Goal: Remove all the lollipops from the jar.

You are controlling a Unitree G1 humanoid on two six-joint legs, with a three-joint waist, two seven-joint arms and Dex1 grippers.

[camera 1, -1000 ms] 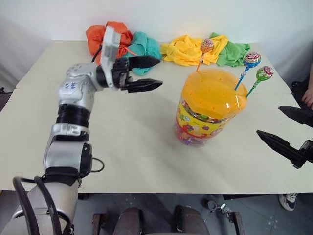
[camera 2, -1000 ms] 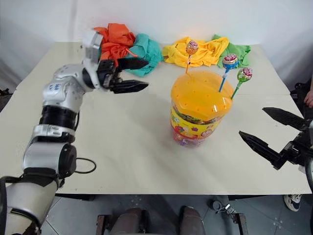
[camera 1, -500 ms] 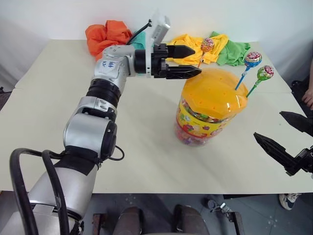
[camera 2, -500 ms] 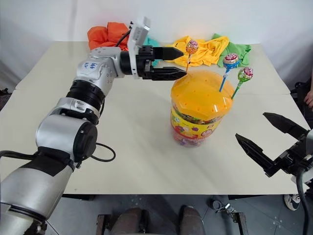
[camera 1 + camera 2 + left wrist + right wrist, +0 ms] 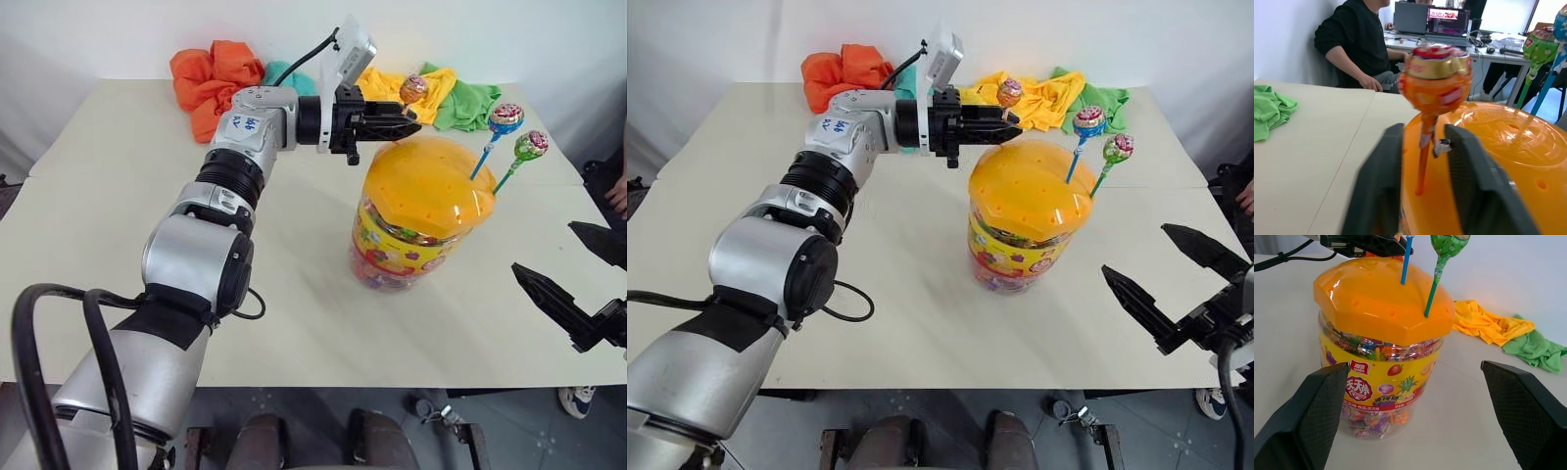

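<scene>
The jar [image 5: 411,230] is a clear tub with a domed orange lid [image 5: 426,186], standing right of the table's middle. Three lollipops stick up from the lid: one on an orange stick [image 5: 414,90] at the back, one on a blue stick [image 5: 506,118] and one on a green stick [image 5: 530,146] at the right. My left gripper [image 5: 409,119] reaches in level from the left. Its fingers [image 5: 1388,171] are drawn in close on either side of the orange stick [image 5: 1424,156], just below the candy ball. My right gripper [image 5: 544,247] hangs wide open right of the jar, apart from it.
Crumpled cloths lie along the table's far edge: orange [image 5: 206,73], teal [image 5: 284,78], yellow [image 5: 377,83] and green [image 5: 465,103]. A person [image 5: 1359,44] sits at a desk beyond the table. A person's hand [image 5: 619,191] shows at the right edge.
My left gripper has swung right from the cloths to the orange-stick lollipop, and its fingers have closed from wide open around the stick. The right gripper has stayed put and open.
</scene>
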